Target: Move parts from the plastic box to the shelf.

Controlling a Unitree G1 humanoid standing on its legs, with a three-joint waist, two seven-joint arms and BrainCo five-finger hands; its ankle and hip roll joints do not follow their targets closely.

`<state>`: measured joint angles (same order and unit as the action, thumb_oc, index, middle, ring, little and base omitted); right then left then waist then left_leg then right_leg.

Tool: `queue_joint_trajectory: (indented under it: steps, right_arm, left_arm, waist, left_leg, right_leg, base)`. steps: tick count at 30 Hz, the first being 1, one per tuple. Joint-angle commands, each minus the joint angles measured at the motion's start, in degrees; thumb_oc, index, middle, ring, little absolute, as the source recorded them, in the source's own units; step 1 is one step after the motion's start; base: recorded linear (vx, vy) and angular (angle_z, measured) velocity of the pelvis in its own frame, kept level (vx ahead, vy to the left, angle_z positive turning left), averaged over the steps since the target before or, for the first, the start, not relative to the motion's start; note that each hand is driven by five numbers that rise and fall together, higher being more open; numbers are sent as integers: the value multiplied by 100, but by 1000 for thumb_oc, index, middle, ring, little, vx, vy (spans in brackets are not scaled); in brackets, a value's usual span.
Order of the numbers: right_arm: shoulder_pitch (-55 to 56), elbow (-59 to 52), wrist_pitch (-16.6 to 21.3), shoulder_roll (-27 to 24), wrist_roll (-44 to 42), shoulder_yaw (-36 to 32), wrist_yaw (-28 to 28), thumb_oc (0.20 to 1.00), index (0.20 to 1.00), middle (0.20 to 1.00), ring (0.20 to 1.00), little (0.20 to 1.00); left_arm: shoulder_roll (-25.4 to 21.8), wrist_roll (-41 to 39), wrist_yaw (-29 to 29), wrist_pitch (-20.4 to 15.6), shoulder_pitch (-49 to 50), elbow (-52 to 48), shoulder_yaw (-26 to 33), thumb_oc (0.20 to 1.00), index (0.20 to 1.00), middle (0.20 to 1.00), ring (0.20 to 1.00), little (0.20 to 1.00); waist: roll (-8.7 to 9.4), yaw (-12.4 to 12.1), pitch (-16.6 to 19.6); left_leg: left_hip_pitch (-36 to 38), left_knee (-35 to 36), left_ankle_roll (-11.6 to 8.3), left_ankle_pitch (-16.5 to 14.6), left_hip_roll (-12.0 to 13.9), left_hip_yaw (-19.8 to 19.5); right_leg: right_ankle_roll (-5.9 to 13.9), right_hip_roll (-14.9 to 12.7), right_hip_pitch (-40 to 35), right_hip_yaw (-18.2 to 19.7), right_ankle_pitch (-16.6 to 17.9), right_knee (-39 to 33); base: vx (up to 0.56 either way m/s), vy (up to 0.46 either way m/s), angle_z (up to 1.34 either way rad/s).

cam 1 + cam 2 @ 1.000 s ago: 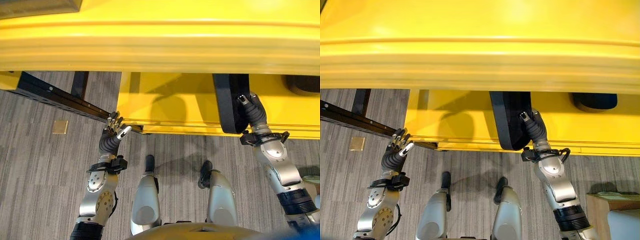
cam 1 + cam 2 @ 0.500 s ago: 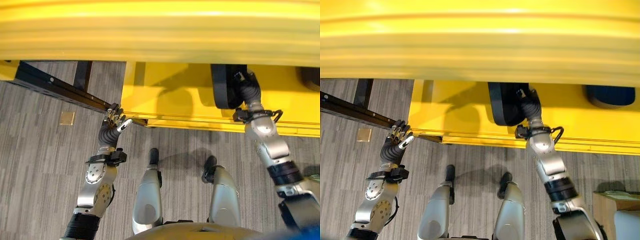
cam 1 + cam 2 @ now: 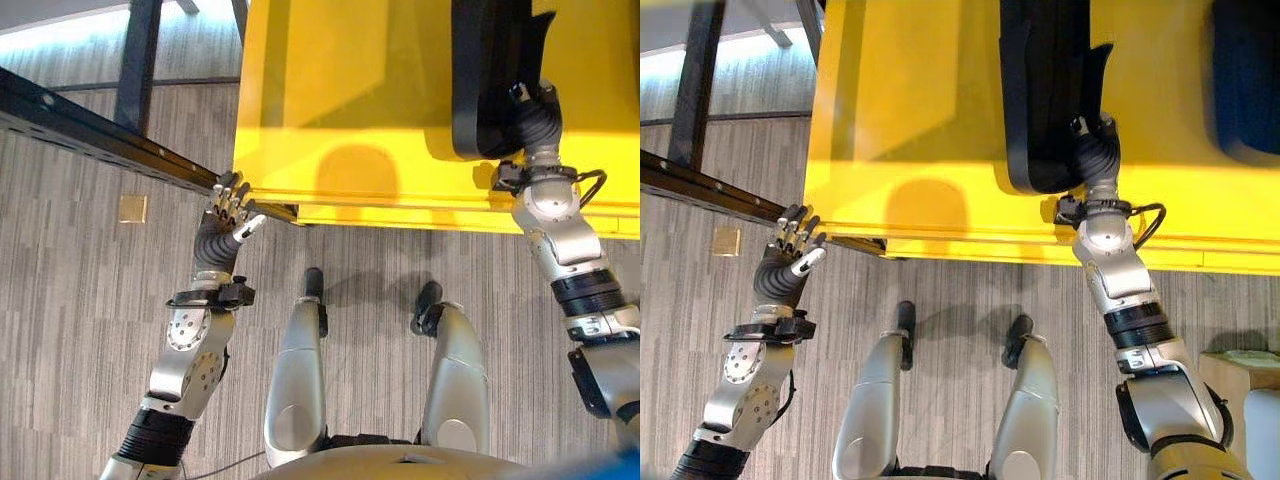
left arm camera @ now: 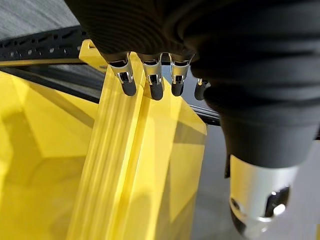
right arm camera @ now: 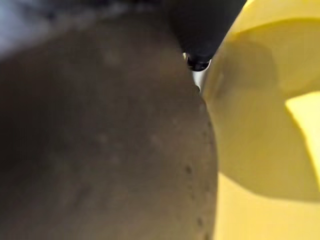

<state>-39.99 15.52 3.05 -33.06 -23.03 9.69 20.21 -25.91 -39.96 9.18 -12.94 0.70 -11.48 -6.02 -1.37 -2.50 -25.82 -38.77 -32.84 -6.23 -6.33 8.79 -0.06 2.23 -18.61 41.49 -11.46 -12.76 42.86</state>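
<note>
the part (image 3: 485,80) is a long black moulded piece with rounded edges and a notched far corner. my right hand holds it just above the floor of the yellow box (image 3: 340,120), toward the box's right side, its near end close to the front wall. in my right wrist view its surface (image 5: 100,140) is dark and matte, with a curved edge against the yellow floor.

my right arm reaches up from the lower right, over the box's front rim. my right hand (image 3: 535,115) sits at the part's near right corner, against its edge. the fingers grip the part.

my left arm extends forward from the lower left. my left hand (image 3: 228,215) is at the box's near left corner, fingers straight and spread, thumb apart, holding nothing. in my left wrist view the fingertips (image 4: 128,85) rest against the ribbed yellow rim (image 4: 120,150). a black perforated rail (image 3: 100,135) runs beside this corner, above the grey carpet (image 3: 70,330).
</note>
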Motion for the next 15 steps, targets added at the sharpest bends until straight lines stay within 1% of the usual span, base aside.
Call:
queue_joint_trajectory:
  steps: [1, 5, 10, 15]
  right_arm:
    - [-335, -314, 437, -41, -167, -15, 44, 200, 200, 200, 200, 200]
    - [-413, -172, 501, -77, -237, -51, 75, 200, 200, 200, 200, 200]
    - [-544, -35, 530, -111, -305, -1, 76, 200, 200, 200, 200, 200]
    - [-783, 143, 551, -143, -326, 98, 121, 200, 200, 200, 200, 200]
  left_arm:
    - [-140, -66, -225, -265, -462, -795, -296, 1000, 1000, 1000, 1000, 1000]
    - [-178, -158, -243, -435, -755, -1137, -276, 1000, 1000, 1000, 1000, 1000]
    - [-135, -443, -275, -529, -1078, -1314, -404, 1000, 1000, 1000, 1000, 1000]
    - [-113, -475, -212, -628, -1406, -1424, -513, 1000, 1000, 1000, 1000, 1000]
  waist:
    - [105, 190, 367]
    - [111, 225, 458]
    - [112, 255, 529]
    - [127, 257, 565]
  left_leg:
    - [172, -319, -84, -791, 299, -235]
    - [-107, -531, -62, -871, 287, -244]
    - [-302, -645, -58, -901, 286, -259]
    - [-424, -743, -55, -937, 290, -276]
  right_leg:
    - [716, -503, -231, 413, 636, -642]
    - [688, -493, 72, 514, 596, -489]
    - [662, -465, 290, 587, 532, -364]
    - [651, -448, 430, 636, 482, -263]
  base:
    - [-40, 8, 0]
    - [-8, 4, 0]
    - [-3, 3, -1]
    - [3, -2, -2]
